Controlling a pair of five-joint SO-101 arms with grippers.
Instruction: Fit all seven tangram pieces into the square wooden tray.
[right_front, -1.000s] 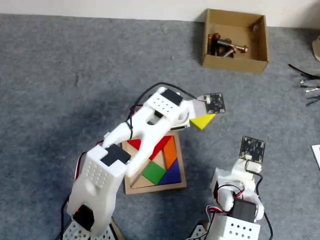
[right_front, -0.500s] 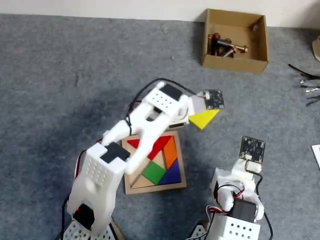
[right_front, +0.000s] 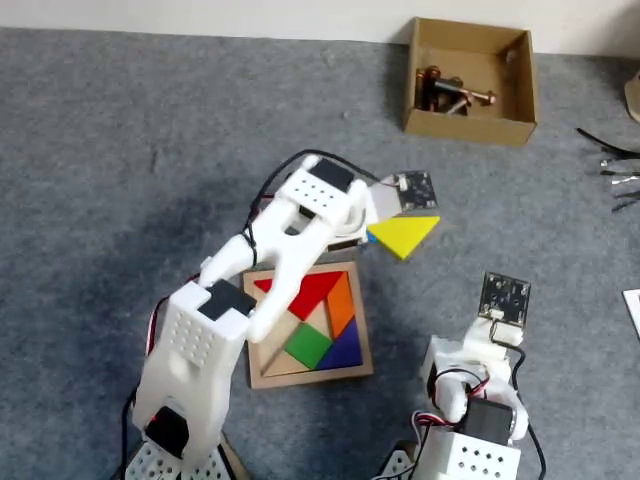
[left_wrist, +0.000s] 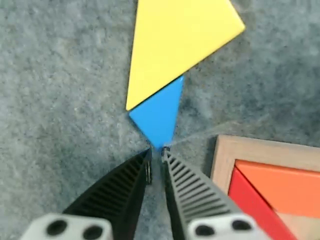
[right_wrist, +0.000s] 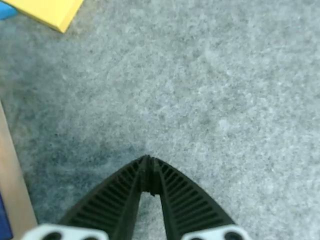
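**Tray** (right_front: 366, 335), lower middle of the high view: we count four pieces seated, namely the red (right_front: 318, 290), orange (right_front: 343, 303), green (right_front: 307, 346) and indigo (right_front: 345, 348). A bare wood patch shows at the centre. The left arm crosses the tray's left half, so we cannot tell what lies beneath it.

**Outstanding:** yellow triangle (right_front: 404, 236) on the carpet, just above and right of the tray. A blue triangle (left_wrist: 159, 117) lies edge to edge against it. By our reckoning the task is somewhat past half done.

**Left gripper** (left_wrist: 156, 152): fingers drawn almost together with only a slim gap. The tips meet the blue triangle's near corner (nipping it or merely touching, we cannot tell).

**Right gripper** (right_wrist: 148, 162): fingers pressed together, holding nothing, over bare carpet at lower right.
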